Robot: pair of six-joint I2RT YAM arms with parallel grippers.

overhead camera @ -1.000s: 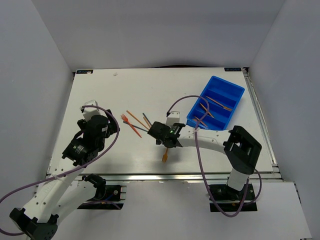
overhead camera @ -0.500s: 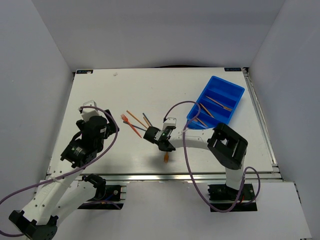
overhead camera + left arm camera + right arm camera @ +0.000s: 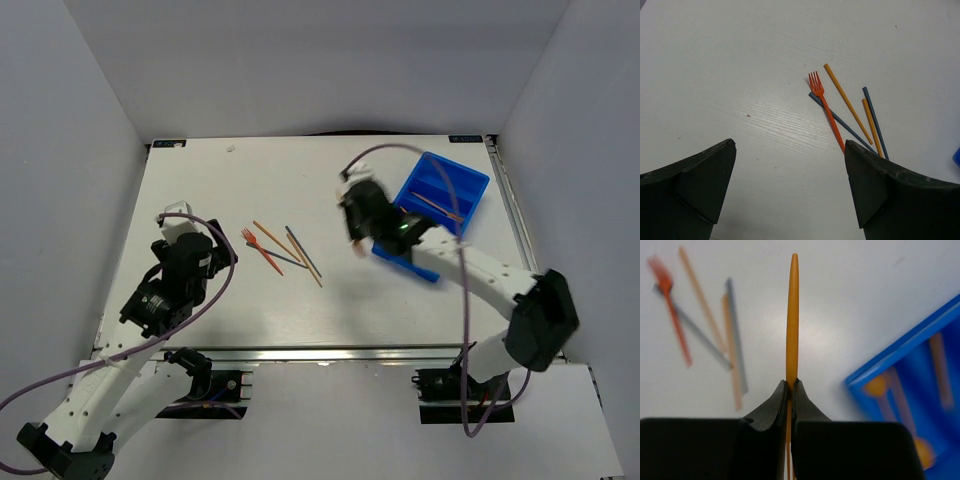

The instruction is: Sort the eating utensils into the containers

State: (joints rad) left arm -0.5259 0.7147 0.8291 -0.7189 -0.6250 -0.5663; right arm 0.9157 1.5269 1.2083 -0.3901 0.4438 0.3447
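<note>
My right gripper (image 3: 790,383) is shut on a thin orange utensil (image 3: 792,315), seen edge-on and sticking out past the fingertips. In the top view this gripper (image 3: 357,238) hangs blurred above the table, just left of the blue tray (image 3: 470,172). The tray (image 3: 900,355) holds several orange utensils (image 3: 438,205). On the table lie a red-orange fork (image 3: 826,107), two orange sticks (image 3: 847,102) and two dark blue-grey sticks (image 3: 875,120); the same cluster (image 3: 280,250) shows in the top view. My left gripper (image 3: 789,146) is open and empty, a short way left of that cluster.
White walls close in the table on three sides. The table's front edge (image 3: 320,350) runs just ahead of the arm bases. A purple cable (image 3: 375,152) loops over the right arm near the tray.
My right gripper shut on the orange utensil near the front of the table, lifted it and swung back and right to the tray's left side. The left arm barely moved.
</note>
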